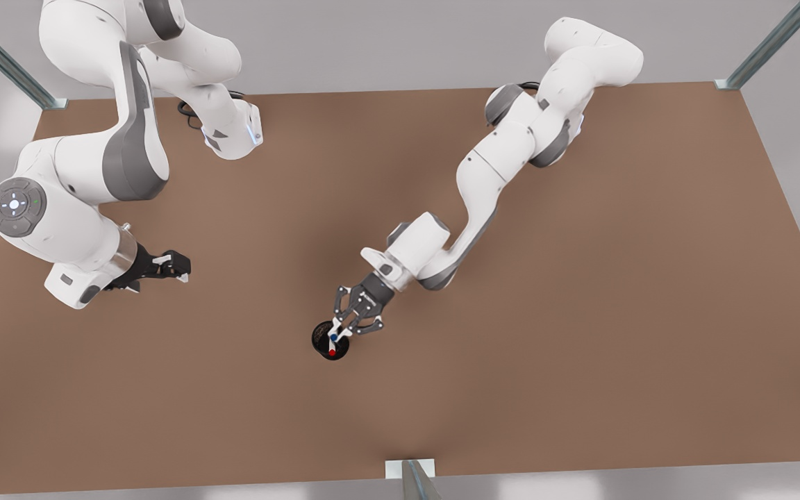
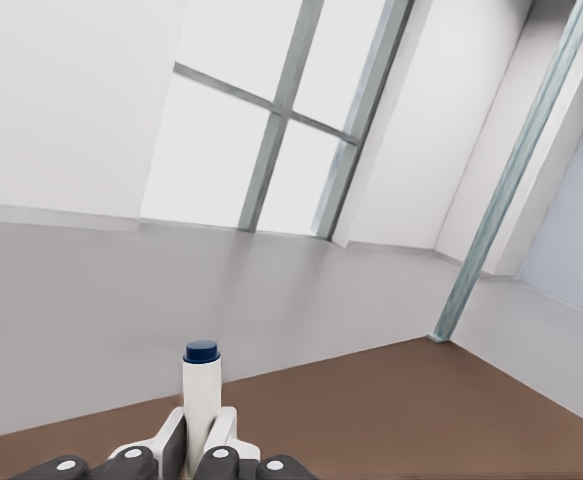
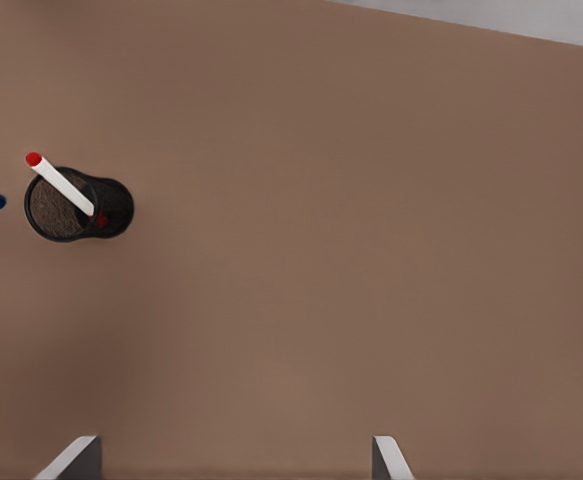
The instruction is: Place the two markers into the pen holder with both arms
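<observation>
Two markers are what you are after, both thin white sticks. The red-capped marker (image 3: 61,186) already stands tilted in the pen holder (image 3: 111,210), its tip down in the cup and its cap leaning out past the rim toward ten o'clock in the right wrist view. In the front view you see its red cap (image 1: 332,353) as a small dot over the holder's mouth. The blue-capped marker (image 2: 200,392) is pinched between the left gripper's (image 1: 342,332) fingers (image 2: 223,432), cap end sticking out beyond the fingertips; in the front view the blue cap (image 1: 334,337) sits right above the holder's opening, just at twelve o'clock of the red dot.

You will find the pen holder (image 1: 321,335) near the table's middle, slightly toward six o'clock in the front view. It is a small round black cup with a mesh-like wall and a dark grainy inside, shorter than the marker it carries.

Your left gripper, a black linkage hand on a white arm reaching in from about one o'clock, hangs directly over the cup with its jaws pressed on the blue-capped marker. Your right gripper (image 1: 179,267) waits well apart at about nine o'clock of the holder, holding nothing, its pale-tipped fingers (image 3: 71,460) spread wide.

The table (image 1: 580,312) is a flat, matte brown board, with grey metal posts (image 1: 768,48) at its corners.
</observation>
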Controlling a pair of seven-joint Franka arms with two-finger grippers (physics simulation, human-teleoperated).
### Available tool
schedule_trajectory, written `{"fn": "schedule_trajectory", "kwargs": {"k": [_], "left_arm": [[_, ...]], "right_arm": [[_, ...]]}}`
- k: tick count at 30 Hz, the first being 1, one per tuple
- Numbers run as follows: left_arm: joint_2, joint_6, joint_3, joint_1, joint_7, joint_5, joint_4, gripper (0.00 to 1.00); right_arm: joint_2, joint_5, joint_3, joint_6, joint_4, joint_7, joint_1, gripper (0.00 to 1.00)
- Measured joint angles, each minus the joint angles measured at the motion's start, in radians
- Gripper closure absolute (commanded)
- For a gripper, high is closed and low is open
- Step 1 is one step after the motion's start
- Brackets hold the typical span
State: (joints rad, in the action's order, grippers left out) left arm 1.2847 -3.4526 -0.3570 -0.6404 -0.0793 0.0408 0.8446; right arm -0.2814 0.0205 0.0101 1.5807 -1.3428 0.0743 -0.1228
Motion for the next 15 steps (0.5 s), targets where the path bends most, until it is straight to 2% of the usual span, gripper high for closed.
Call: {"fn": "schedule_trajectory", "kwargs": {"k": [15], "left_arm": [[0.027, -0.023, -0.002, -0.018, -0.003, -0.019, 0.0, 0.79]], "right_arm": [[-0.004, -0.001, -0.002, 0.0, 0.0, 0.024, -0.002, 0.0]]}}
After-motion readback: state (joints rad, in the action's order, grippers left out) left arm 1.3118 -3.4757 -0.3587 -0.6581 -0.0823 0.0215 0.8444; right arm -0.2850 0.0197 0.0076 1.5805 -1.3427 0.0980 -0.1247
